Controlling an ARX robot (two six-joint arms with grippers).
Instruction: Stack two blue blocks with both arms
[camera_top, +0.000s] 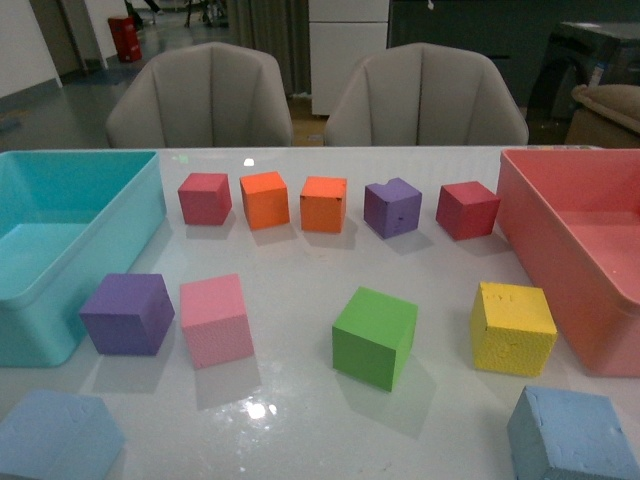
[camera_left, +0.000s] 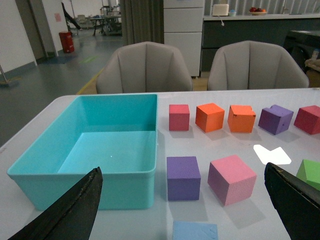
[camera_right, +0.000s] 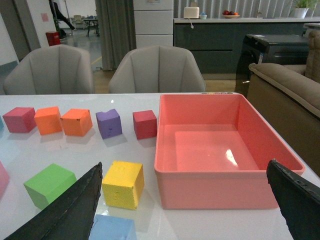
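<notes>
Both the left jaws and right jaws hover wide open, empty; blue blocks (camera_top: 55, 437) (camera_top: 573, 435) occupy front-view lower corners

Left bin (camera_top: 40, 335) and right bin (camera_top: 560, 270) flank rows of cubes (camera_top: 375, 335); nearest lie left block (camera_top: 55, 435) and right block (camera_top: 570, 435), well apart.

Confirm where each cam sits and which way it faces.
Front: on the body between the arms, facing across the table toward two chairs; no arm shows.
Left wrist: behind the open left gripper, facing the turquoise bin; both fingers show.
Right wrist: behind the open right gripper, facing the pink bin; both fingers show.
Shared: all three see the notched purple cube; left blue block shows in front and left wrist, right blue block in front and right wrist.
</notes>
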